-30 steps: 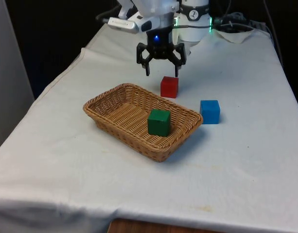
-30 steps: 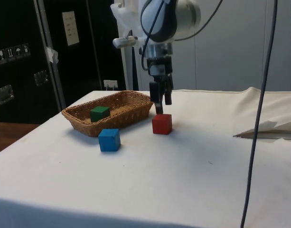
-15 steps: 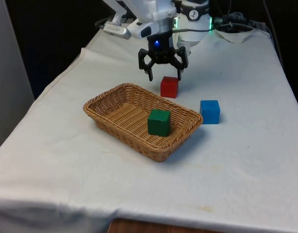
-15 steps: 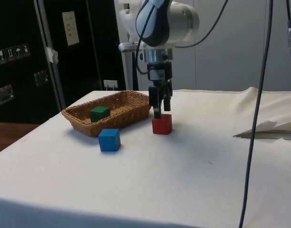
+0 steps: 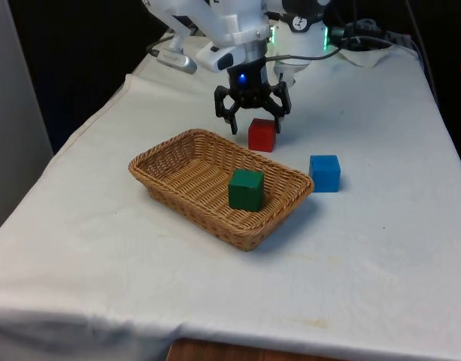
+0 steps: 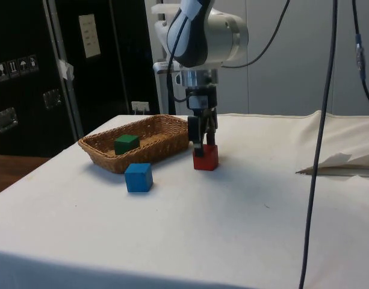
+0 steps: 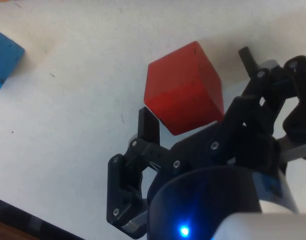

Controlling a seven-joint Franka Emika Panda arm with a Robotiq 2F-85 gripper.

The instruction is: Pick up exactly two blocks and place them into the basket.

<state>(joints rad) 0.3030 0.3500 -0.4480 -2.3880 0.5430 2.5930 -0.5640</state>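
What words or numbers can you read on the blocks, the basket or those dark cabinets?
None can be read.
Red block, blue block, green block: plain faces.
Wicker basket: no label.
White sheet on a dark cabinet: print too small to read.
White stickers on another cabinet: small symbols, too blurred to read.

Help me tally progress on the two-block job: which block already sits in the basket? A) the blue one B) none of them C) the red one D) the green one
D: the green block sits inside the basket, while the red block and the blue block rest on the cloth outside it, the red one under the open end effector.
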